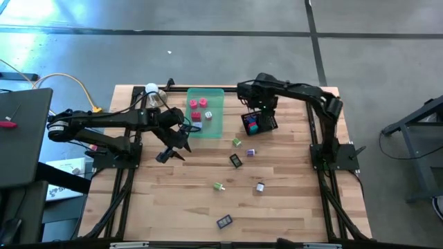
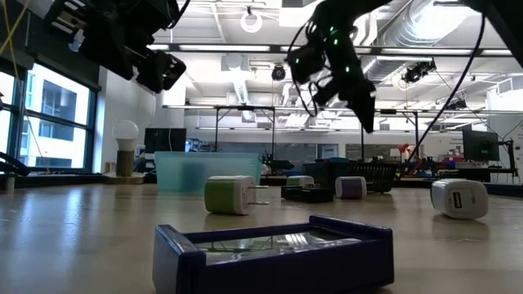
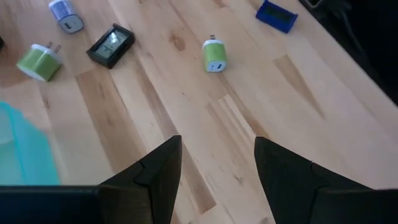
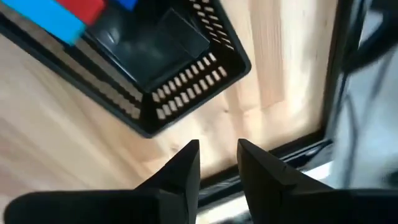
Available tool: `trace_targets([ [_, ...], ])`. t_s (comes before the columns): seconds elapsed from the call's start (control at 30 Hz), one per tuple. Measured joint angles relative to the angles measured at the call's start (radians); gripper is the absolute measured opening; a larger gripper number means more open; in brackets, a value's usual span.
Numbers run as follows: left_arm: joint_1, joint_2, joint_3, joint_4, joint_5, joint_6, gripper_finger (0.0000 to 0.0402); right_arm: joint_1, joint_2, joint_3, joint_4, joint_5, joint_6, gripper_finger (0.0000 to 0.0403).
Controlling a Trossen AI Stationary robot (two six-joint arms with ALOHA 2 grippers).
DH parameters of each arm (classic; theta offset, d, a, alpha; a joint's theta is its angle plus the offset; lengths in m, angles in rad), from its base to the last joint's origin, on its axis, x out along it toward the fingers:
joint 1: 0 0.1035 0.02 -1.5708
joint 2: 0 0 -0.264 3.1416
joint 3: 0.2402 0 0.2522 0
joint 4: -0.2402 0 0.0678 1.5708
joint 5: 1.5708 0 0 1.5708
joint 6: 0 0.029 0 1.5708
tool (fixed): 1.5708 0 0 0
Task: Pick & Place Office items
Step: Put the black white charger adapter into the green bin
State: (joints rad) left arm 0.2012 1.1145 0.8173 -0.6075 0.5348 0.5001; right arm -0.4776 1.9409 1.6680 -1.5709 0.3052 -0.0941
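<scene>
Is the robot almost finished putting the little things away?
Not yet, about halfway. Some pink and red pieces already lie in the green tray, and a few more sit in the black basket. Nothing is in hand: the left gripper and right gripper hang empty. Still loose on the table: a green plug, a black piece, a blue piece and others.

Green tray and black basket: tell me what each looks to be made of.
Green tray: seemingly translucent plastic with a smooth finish; the pink pieces inside and the table's tone show through it. Black basket: rigid, matte, with rows of slots in its walls; metal mesh or moulded plastic, the look leaves it open.
</scene>
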Motion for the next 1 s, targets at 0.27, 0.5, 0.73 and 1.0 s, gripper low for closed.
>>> trace_targets([
  [0.27, -0.039, 0.0, 0.0, -0.013, 0.031, -0.095, 0.0193, 0.065, -0.197, -0.006, 0.004, -0.24, 0.353, 0.0095],
  [0.5, -0.106, 0.0, 0.0, -0.013, 0.031, -0.185, 0.0193, 0.278, -0.359, -0.051, 0.085, -0.176, 0.577, 0.0095],
  [0.73, -0.205, 0.0, -0.002, -0.013, 0.031, -0.191, 0.0193, 0.554, -0.46, -0.153, 0.376, -0.118, 0.775, 0.0095],
  [1.0, -0.307, 0.0, -0.002, -0.01, 0.03, -0.22, 0.0193, 0.745, -0.452, -0.164, 0.538, 0.029, 0.872, 0.0101],
])
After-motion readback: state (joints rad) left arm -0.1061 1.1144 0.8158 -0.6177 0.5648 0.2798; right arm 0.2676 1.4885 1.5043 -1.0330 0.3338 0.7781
